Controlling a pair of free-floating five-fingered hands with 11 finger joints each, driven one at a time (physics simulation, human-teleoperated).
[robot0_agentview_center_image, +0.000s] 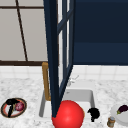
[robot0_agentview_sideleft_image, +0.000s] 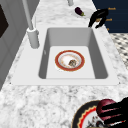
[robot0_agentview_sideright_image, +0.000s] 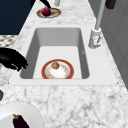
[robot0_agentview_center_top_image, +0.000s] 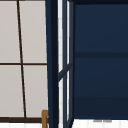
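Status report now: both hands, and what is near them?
Left hand beside a dark red fruit on the patterned plate. Right hand curled, holding nothing, at sink's right edge. Red ball blocks front view.

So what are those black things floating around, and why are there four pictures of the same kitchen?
Those black things are the robot: two hands with no arms or body, in a pretend computer kitchen. Four cameras look at once: one from the front, one from each side of the sink, and one aimed higher up at an open dark blue cabinet door.

The left robot hand is over a patterned plate on the marble counter, its fingers beside a dark red, round food. The right robot hand hangs in the air by the sink's right edge, fingers curled, holding nothing.

In the sink lies a red-rimmed plate with a brown scrap. A white plate holds an eggplant.
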